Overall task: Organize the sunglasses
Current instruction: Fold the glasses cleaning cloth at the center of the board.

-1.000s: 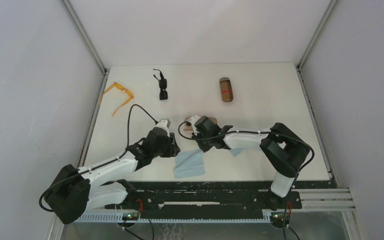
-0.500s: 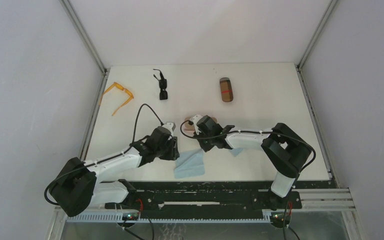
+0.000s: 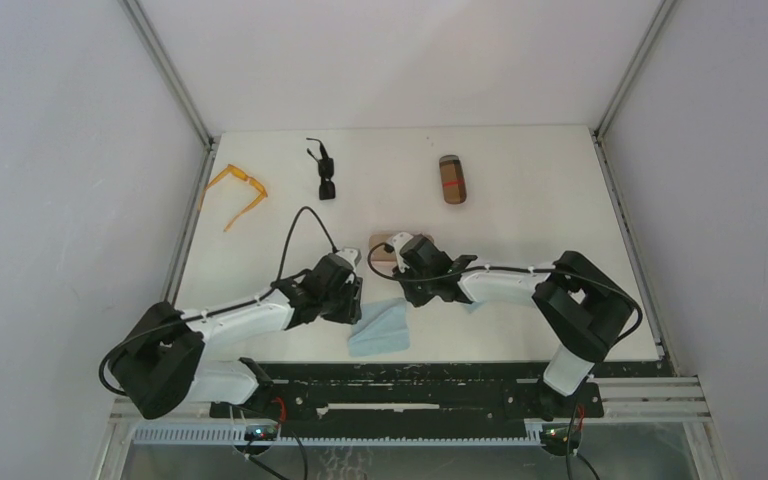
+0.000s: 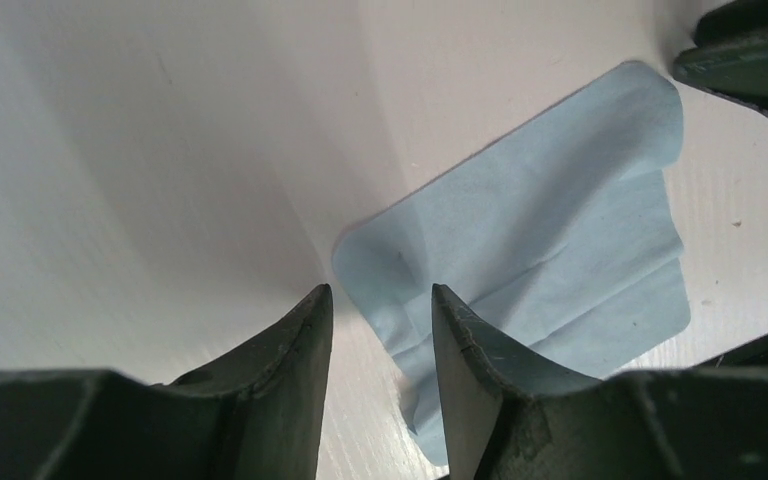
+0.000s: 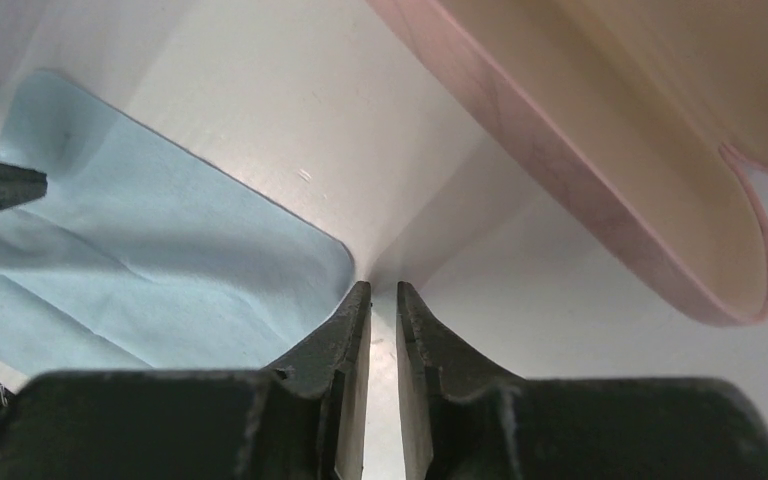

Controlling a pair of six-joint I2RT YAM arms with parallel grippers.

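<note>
left gripper [image 4: 378,300]: fingers apart, nothing between them, released; low over the table [image 3: 540,210], tips at the far-left corner of the cloth [image 4: 550,230]
right gripper [image 5: 383,290]: fingers a thin slit apart, empty; tips down at the table, just off the cloth's far edge, pink case [image 5: 580,170] just beyond
cloth: light blue, flat with a few creases, between the two grippers, near front edge
pink case: mid-table, partly hidden by right wrist from above; cream face with pink rim in wrist view
orange sunglasses [image 3: 240,192]: far left edge of table, arms open, well apart from both grippers
black sunglasses [image 3: 324,172]: far side, right of the orange pair, untouched
brown case [image 3: 452,179]: far side, right of centre, alone
</note>
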